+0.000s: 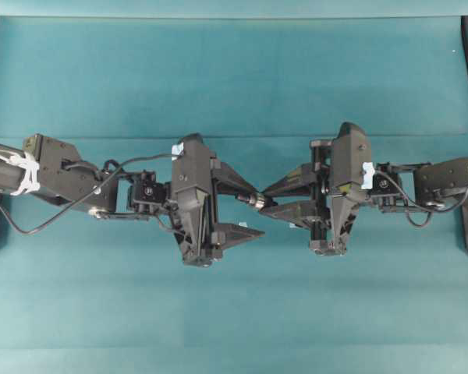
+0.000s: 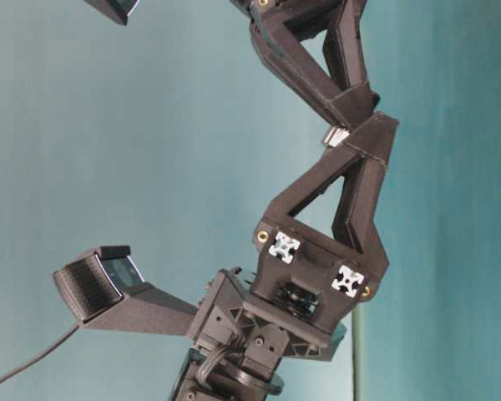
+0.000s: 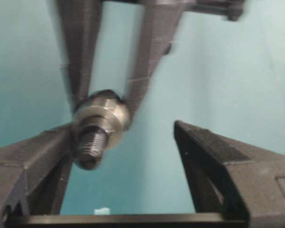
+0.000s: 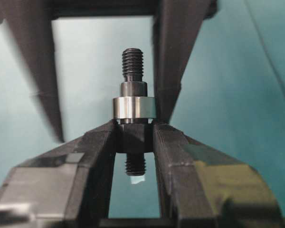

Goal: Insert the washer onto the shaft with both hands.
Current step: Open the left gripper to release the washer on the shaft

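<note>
We see a silvery-grey washer (image 4: 134, 108) on a dark grey, nearly black shaft (image 4: 132, 64). Both the left gripper (image 1: 249, 210) and the right gripper (image 1: 269, 199) are matt black. The table cloth (image 1: 234, 70) is plain teal. White tape (image 1: 25, 173) wraps the left arm (image 1: 58, 167).

The washer (image 4: 134, 108), a thick silvery ring, sits threaded over the shaft (image 4: 132, 64) against its collar. The shaft is dark, stepped, with threaded ends, held above the desk (image 1: 234, 70).

Washer (image 3: 102, 116) sits on threaded shaft (image 3: 91, 145).
</note>
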You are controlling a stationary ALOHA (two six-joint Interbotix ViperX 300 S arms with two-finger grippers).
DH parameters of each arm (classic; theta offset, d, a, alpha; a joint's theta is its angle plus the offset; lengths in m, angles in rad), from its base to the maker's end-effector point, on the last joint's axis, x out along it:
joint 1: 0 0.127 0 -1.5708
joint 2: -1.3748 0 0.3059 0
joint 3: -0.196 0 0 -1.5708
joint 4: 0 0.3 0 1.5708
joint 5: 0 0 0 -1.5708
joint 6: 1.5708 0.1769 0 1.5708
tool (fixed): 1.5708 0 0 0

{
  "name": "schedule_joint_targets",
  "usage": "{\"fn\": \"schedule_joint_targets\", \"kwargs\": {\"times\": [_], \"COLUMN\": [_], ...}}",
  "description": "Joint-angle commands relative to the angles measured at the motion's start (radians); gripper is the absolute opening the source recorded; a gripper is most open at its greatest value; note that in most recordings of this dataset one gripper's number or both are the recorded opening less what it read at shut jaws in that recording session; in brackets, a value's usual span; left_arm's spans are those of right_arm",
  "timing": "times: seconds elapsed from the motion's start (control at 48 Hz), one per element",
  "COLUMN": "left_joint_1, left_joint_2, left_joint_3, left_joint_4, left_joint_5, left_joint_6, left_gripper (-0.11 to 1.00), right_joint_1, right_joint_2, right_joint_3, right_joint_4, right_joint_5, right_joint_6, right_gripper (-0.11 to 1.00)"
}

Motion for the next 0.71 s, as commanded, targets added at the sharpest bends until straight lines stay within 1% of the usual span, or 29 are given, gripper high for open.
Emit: {"fn": "schedule_joint_targets", "kwargs": {"times": [0.0,0.687], "left_joint_1": [0.002,0.006], "left_joint_2": [-0.014,-0.020], "left_joint_3": [-0.009,-0.006], "left_joint_4": [0.003,0.003], "left_joint_5": [-0.005,0.011], "left_joint_6": [0.003,0.005], "left_gripper": [0.82,0.81], "right_joint_1": [0.000,0.000], "right_joint_2": [-0.009,-0.009], "right_joint_3": [-0.020,-0.021], "right_joint_4": [0.002,0.003], "right_joint_5": [-0.008,-0.003], "right_joint_6": [-0.003,-0.005], "right_gripper": [0.00,0.00]}}
